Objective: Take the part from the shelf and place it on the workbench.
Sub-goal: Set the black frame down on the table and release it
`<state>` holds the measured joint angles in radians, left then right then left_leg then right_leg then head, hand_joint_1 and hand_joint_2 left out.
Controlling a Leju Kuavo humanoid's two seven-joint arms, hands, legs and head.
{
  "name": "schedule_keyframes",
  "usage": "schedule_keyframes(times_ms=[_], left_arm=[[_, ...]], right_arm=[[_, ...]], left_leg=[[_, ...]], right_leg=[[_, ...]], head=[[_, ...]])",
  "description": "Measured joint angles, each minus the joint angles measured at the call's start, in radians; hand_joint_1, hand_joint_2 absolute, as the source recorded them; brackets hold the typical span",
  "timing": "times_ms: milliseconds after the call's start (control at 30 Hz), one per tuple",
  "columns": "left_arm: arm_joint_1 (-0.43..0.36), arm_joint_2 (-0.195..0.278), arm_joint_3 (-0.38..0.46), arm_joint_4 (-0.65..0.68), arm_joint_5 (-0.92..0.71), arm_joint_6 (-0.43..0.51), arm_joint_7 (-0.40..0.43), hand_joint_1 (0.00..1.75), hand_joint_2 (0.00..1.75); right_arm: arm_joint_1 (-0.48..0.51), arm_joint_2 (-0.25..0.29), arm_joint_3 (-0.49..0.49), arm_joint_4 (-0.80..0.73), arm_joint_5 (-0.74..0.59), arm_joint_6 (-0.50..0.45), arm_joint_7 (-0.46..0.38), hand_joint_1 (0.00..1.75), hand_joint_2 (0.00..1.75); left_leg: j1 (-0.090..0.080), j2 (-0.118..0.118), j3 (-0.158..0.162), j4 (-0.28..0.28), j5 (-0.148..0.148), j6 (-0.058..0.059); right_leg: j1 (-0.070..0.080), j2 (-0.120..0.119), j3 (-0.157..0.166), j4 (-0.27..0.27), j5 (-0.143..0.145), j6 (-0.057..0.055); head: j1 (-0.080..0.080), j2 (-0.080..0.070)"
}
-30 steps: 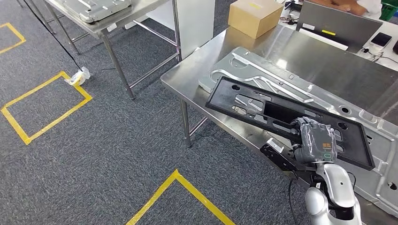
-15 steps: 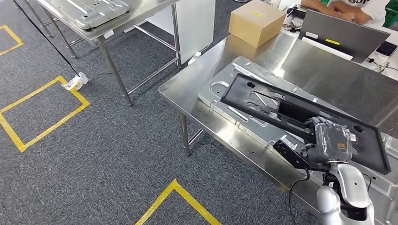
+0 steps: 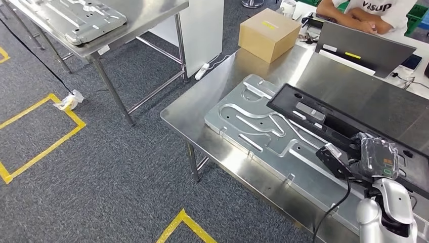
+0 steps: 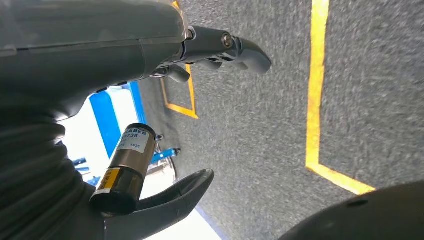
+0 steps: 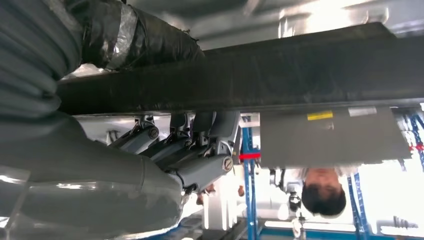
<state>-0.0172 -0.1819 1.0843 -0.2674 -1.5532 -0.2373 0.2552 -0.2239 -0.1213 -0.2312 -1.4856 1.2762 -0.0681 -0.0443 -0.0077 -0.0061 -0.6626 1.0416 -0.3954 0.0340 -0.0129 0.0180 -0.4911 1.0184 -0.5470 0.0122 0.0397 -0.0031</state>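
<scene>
While the right hand (image 3: 375, 158) grips the black part (image 3: 324, 119) by its near edge, the far end reaches out over the grey plate (image 3: 263, 132) on the tabletop (image 3: 192, 104); that long overhang could twist loose or catch the plate's ribs. The left hand (image 4: 210, 45) hangs empty, fingers apart.

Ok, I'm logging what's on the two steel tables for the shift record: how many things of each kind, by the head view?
Silver metal plates: 2
Black frame: 1, held by the right robot hand
Cardboard box: 1
Total: 4
</scene>
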Motion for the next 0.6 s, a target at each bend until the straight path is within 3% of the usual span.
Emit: schedule_keyframes(times_ms=[100,133,200,233,267,300,367,400,467,533,600], left_arm=[[-0.004,-0.003,0.000,0.000,0.014,0.013,-0.044,0.00,1.75],[-0.005,-0.004,0.000,0.000,0.016,0.016,-0.053,0.00,1.75],[-0.006,-0.004,0.000,0.000,0.017,0.019,-0.060,0.00,1.75],[-0.006,-0.004,0.000,0.000,0.017,0.019,-0.062,0.00,1.75],[-0.006,-0.005,0.000,0.000,0.017,0.019,-0.064,0.00,1.75],[-0.006,-0.005,0.000,0.000,0.017,0.019,-0.065,0.00,1.75],[-0.005,-0.006,0.001,0.000,0.017,0.019,-0.065,0.00,1.75],[-0.005,-0.006,0.001,0.000,0.017,0.018,-0.063,0.00,1.75],[-0.006,-0.007,0.001,0.000,0.017,0.015,-0.055,0.00,1.75],[-0.008,-0.007,0.001,0.000,0.021,0.011,-0.043,0.00,1.75],[-0.010,-0.007,0.002,0.000,0.028,0.000,-0.026,0.00,1.75]], right_arm=[[0.004,-0.002,-0.016,0.013,0.000,-0.008,-0.009,1.75,1.75],[0.006,-0.002,-0.022,0.017,-0.001,-0.011,-0.011,1.75,1.75],[0.010,-0.002,-0.034,0.026,-0.001,-0.015,-0.012,1.75,1.75],[0.013,-0.002,-0.038,0.031,-0.001,-0.015,-0.012,1.75,1.75],[0.016,-0.002,-0.041,0.036,-0.001,-0.015,-0.012,1.75,1.75],[0.018,-0.002,-0.044,0.040,-0.001,-0.015,-0.012,1.75,1.75],[0.019,-0.003,-0.047,0.045,-0.001,-0.015,-0.012,1.75,1.75],[0.018,-0.003,-0.047,0.046,-0.001,-0.015,-0.012,1.75,1.75],[0.017,-0.003,-0.048,0.049,-0.001,-0.015,-0.012,0.87,0.87],[0.015,-0.002,-0.048,0.051,0.000,-0.014,-0.014,0.00,0.00],[0.013,0.000,-0.048,0.057,0.002,-0.012,-0.020,0.00,0.00]], left_leg=[[0.006,0.000,0.016,-0.022,0.000,0.012],[0.008,0.001,0.023,-0.028,-0.003,0.017],[0.007,0.000,0.034,-0.031,-0.013,0.024],[0.007,0.000,0.040,-0.030,-0.019,0.025],[0.007,0.000,0.048,-0.028,-0.027,0.025],[0.007,-0.001,0.056,-0.026,-0.035,0.023],[0.007,-0.001,0.073,-0.020,-0.052,0.019],[0.006,-0.002,0.078,-0.016,-0.059,0.015],[0.002,-0.002,0.080,-0.012,-0.067,0.010],[0.000,-0.002,0.080,-0.011,-0.070,0.016],[0.001,-0.001,0.083,-0.013,-0.070,0.021]], right_leg=[[-0.004,-0.006,-0.010,0.027,-0.028,0.016],[-0.005,-0.009,-0.036,0.074,-0.050,0.020],[-0.005,-0.010,-0.118,0.206,-0.094,0.026],[-0.006,-0.010,-0.156,0.256,-0.098,0.029],[-0.007,-0.011,-0.179,0.272,-0.081,0.032],[-0.009,-0.012,-0.183,0.249,-0.044,0.033],[-0.010,-0.014,-0.147,0.129,0.049,0.032],[-0.009,-0.015,-0.127,0.072,0.076,0.028],[-0.005,-0.015,-0.107,0.022,0.085,0.017],[-0.004,-0.013,-0.105,0.014,0.085,0.012],[-0.001,-0.011,-0.103,0.014,0.084,0.010]], head=[[0.001,0.000],[0.002,0.000],[0.002,0.000],[0.002,0.000],[0.002,0.000],[0.002,0.000],[0.002,0.000],[0.002,0.000],[0.002,0.000],[0.000,0.000],[0.000,0.000]])
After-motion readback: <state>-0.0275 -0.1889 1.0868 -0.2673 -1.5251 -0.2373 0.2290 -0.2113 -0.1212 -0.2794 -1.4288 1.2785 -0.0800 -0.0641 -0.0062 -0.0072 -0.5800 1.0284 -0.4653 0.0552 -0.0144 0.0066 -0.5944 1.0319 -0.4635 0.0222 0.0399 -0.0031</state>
